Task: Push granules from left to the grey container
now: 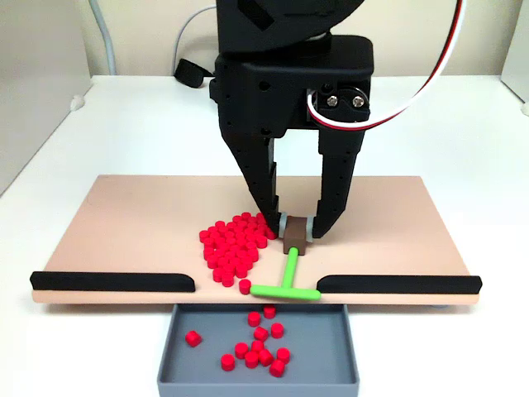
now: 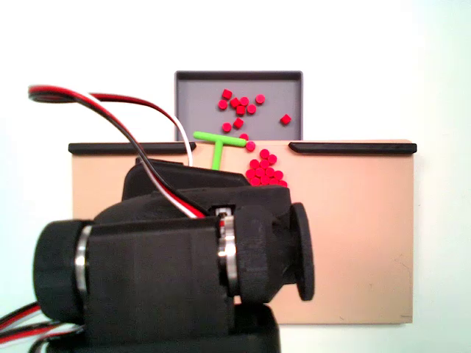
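A heap of red granules [image 1: 235,246] lies on the tan board, left of the green T-shaped pusher [image 1: 288,281] in the front fixed view; in the fixed view from behind the arm the granules [image 2: 265,170] lie right of the pusher [image 2: 219,145]. Several more granules [image 1: 259,341] rest in the grey container [image 1: 180,361] below the board's gap, also the grey container [image 2: 193,110]. One granule [image 1: 245,286] sits by the gap, beside the pusher's crossbar. My gripper [image 1: 295,227] is shut on the pusher's brown and grey handle block [image 1: 295,240], with the crossbar at the gap.
The tan board [image 1: 124,231] has black strips [image 1: 111,281] [image 1: 401,284] along its front edge, left and right of the gap. A light grey cable and black plug [image 1: 192,73] lie at the back of the white table. The arm's body [image 2: 169,265] hides much of the board from behind.
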Motion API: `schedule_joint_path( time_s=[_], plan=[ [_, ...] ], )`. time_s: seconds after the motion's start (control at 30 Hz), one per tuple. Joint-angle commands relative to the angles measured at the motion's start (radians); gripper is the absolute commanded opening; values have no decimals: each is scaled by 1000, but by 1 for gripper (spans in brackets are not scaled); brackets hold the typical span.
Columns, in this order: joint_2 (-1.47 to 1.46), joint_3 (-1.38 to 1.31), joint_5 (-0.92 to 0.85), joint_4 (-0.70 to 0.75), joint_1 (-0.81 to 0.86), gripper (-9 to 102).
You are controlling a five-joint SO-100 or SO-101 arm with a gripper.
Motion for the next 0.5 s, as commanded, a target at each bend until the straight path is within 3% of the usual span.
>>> schedule_joint_path(
  time_s=[0.0,0.47],
  plan=[
    [66,-35,-18,2,8,0],
    [195,-20,-44,20,11,0]
  ],
)
